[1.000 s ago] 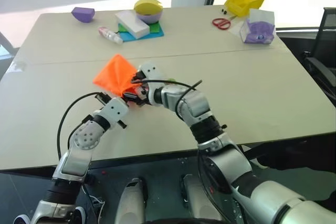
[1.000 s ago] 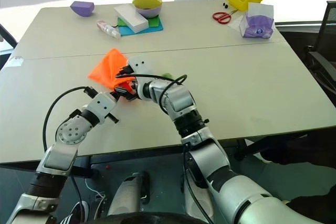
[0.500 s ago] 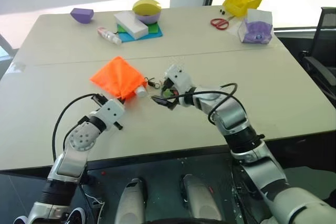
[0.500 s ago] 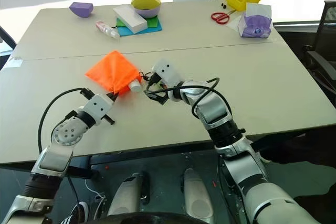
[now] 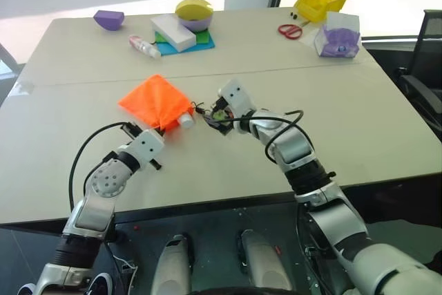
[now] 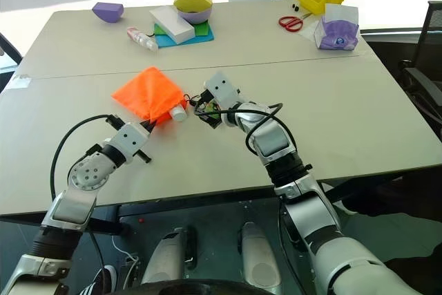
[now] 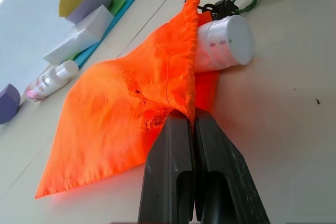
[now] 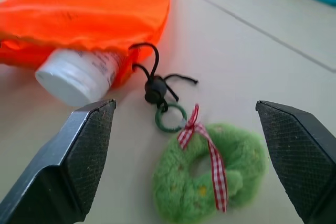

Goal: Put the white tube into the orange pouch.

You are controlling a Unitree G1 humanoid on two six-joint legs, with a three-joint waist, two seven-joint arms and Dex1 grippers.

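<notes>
White tube (image 7: 223, 43): it lies in the mouth of the orange pouch (image 7: 121, 108), the capped end sticking out onto the table (image 5: 345, 115).
Orange pouch: flat on the table, its dark cord and green ring (image 8: 170, 117) beside a green wreath toy (image 8: 207, 174).
Left gripper (image 7: 192, 124): fingers pressed together, pinching the pouch's edge.
Right gripper (image 8: 186, 124): fingers wide apart, holding nothing, just above the wreath toy.

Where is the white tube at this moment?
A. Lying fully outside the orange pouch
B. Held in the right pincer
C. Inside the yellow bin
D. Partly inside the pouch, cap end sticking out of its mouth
D: the white tube's capped end pokes from the orange pouch's mouth.
</notes>
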